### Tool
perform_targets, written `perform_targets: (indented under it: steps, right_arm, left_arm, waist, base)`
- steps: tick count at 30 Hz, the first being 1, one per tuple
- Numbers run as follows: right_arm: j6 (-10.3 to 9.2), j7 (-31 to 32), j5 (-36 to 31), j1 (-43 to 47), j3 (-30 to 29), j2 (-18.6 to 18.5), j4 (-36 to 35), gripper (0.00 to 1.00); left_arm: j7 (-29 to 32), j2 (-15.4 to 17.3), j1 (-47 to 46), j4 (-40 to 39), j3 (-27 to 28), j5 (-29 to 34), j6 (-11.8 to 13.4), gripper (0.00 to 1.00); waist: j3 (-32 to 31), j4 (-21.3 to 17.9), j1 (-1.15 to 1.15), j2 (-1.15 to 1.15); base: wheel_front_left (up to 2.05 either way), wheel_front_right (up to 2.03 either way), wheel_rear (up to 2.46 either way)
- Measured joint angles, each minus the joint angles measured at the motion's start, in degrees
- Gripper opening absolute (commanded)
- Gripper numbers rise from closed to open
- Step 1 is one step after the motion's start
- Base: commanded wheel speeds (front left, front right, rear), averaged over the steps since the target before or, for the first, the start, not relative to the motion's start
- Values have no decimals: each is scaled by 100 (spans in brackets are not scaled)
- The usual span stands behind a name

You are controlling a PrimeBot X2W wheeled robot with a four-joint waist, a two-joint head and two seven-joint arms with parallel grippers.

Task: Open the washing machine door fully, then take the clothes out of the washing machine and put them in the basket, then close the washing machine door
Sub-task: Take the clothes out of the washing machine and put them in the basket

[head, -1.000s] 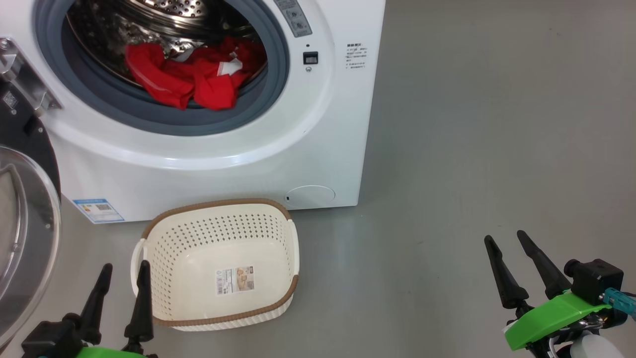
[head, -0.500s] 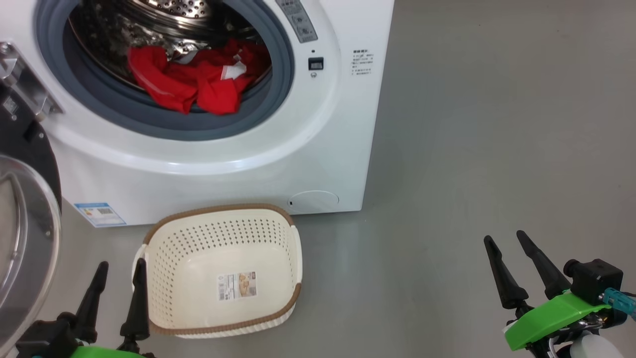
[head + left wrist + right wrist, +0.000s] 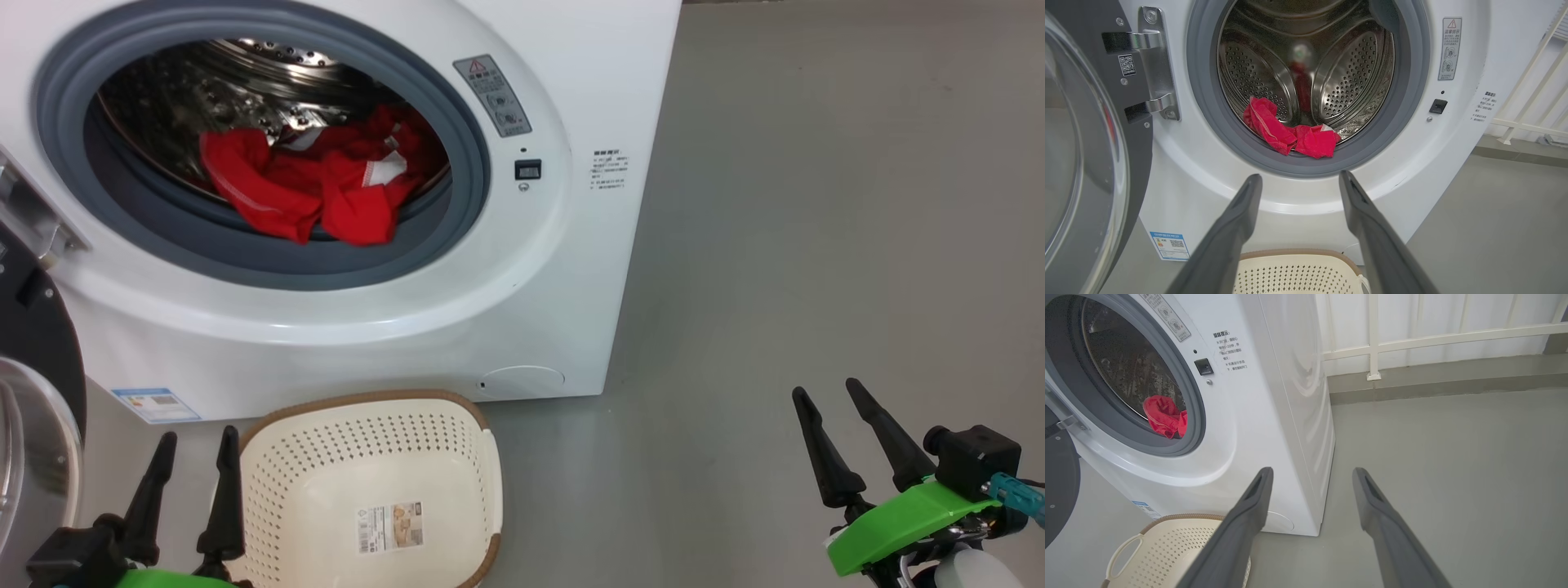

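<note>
Head view: robot has moved forward, so the washing machine (image 3: 571,269) and the clothes (image 3: 326,192) now sit lower, upper left; the basket (image 3: 359,398), bottom, is empty. Both left gripper (image 3: 200,434) and right gripper (image 3: 824,387) gape, holding nothing. Left wrist view: the washing machine door (image 3: 1086,163) stands open, left. Right wrist view: clothes at left. Reaching in seems next.

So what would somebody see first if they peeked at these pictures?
The bright red clothes jump out first, heaped at the front of the shiny steel drum inside the big white washing machine. Its round door stands swung open on the left. An empty cream basket waits on the grey floor just in front of the machine.
</note>
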Motion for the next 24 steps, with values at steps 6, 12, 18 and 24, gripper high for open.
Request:
perform_targets:
  steps: [6,12,18,24]
  right_arm:
    - [0,0,0,0,-4,2,-4,100]
    - [0,0,0,1,-4,9,-4,100]
    - [0,0,-1,0,5,15,-5,100]
    - [0,0,-2,-13,34,49,-37,100]
  left_arm:
    - [0,-56,1,24,10,57,0,100]
    - [0,-82,2,40,25,58,0,100]
    - [0,-114,-46,225,70,58,0,100]
    - [0,-105,-590,546,-24,107,0,100]
  waist:
    - [-10,40,0,0]
    - [-5,65,0,0]
    - [54,74,0,0]
    - [213,24,0,0]
  base:
    - [21,-21,0]
    - [0,0,0]
    - [0,0,0]
    - [0,0,0]
